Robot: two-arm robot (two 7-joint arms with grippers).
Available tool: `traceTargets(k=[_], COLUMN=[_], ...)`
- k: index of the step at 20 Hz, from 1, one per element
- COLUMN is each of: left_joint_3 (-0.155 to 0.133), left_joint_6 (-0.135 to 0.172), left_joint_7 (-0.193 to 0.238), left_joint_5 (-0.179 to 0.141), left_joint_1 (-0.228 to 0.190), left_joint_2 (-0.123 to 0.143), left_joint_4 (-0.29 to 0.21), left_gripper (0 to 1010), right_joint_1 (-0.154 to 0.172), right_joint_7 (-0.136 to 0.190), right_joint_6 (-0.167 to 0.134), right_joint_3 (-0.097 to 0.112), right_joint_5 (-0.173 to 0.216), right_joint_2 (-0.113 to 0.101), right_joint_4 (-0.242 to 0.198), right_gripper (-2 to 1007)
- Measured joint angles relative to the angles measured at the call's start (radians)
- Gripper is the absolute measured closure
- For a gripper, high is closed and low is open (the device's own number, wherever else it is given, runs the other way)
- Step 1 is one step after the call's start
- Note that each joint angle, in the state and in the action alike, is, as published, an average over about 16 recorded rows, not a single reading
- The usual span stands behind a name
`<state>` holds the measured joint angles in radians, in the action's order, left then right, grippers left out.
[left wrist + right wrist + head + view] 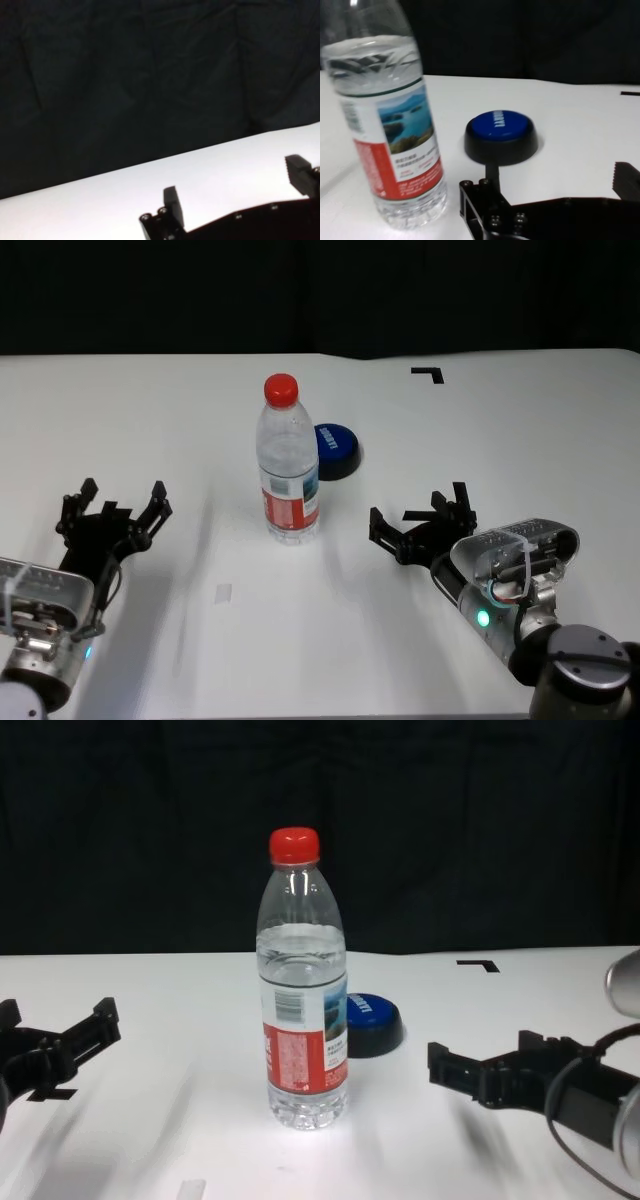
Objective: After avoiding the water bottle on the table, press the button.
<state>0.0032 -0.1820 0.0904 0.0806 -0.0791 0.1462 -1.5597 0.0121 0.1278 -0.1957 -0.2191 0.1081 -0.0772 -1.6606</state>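
Note:
The water bottle [288,475], clear with a red cap and a red-and-white label, stands upright mid-table [150,410]. Just behind it to the right sits the low blue button [337,449] on its dark base. My right gripper [418,508] is open and empty, hovering low to the right of the bottle and nearer me than the button. Its wrist view shows the bottle [395,130] beside the button [500,135], with the button straight ahead of one finger [491,172]. Far to the bottle's left, my left gripper [113,502] is open and empty.
A black corner tape mark [428,372] lies at the back right of the white table. A small pale mark [224,592] lies in front of the bottle. A black curtain backs the table's far edge. The left wrist view shows mostly black curtain above bare table [100,200].

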Motion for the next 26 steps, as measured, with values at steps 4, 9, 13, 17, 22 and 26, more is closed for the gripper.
traceTargets(k=[4, 9, 13, 17, 22, 26], left_joint_3=[0.000, 0.000, 0.000, 0.000, 0.000, 0.000], left_joint_6=[0.000, 0.000, 0.000, 0.000, 0.000, 0.000], left_joint_7=[0.000, 0.000, 0.000, 0.000, 0.000, 0.000], left_joint_5=[0.000, 0.000, 0.000, 0.000, 0.000, 0.000], left_joint_1=[0.000, 0.000, 0.000, 0.000, 0.000, 0.000], left_joint_2=[0.000, 0.000, 0.000, 0.000, 0.000, 0.000], left_joint_4=[0.000, 0.000, 0.000, 0.000, 0.000, 0.000], left_gripper=[7, 7, 7, 7, 7, 7], right_joint_1=[0.020, 0.035, 0.041, 0.043, 0.042, 0.041], right_joint_7=[-0.005, -0.011, -0.016, -0.017, -0.015, -0.014], right_joint_6=[-0.001, 0.000, 0.001, 0.002, 0.002, 0.002], right_joint_3=[-0.003, -0.005, -0.006, -0.006, -0.006, -0.005], right_joint_5=[-0.003, -0.008, -0.012, -0.014, -0.012, -0.011], right_joint_2=[-0.002, -0.002, -0.002, -0.002, -0.002, -0.002], right_joint_4=[-0.016, -0.028, -0.033, -0.034, -0.033, -0.033], right_gripper=[2, 2, 2, 2, 2, 2])
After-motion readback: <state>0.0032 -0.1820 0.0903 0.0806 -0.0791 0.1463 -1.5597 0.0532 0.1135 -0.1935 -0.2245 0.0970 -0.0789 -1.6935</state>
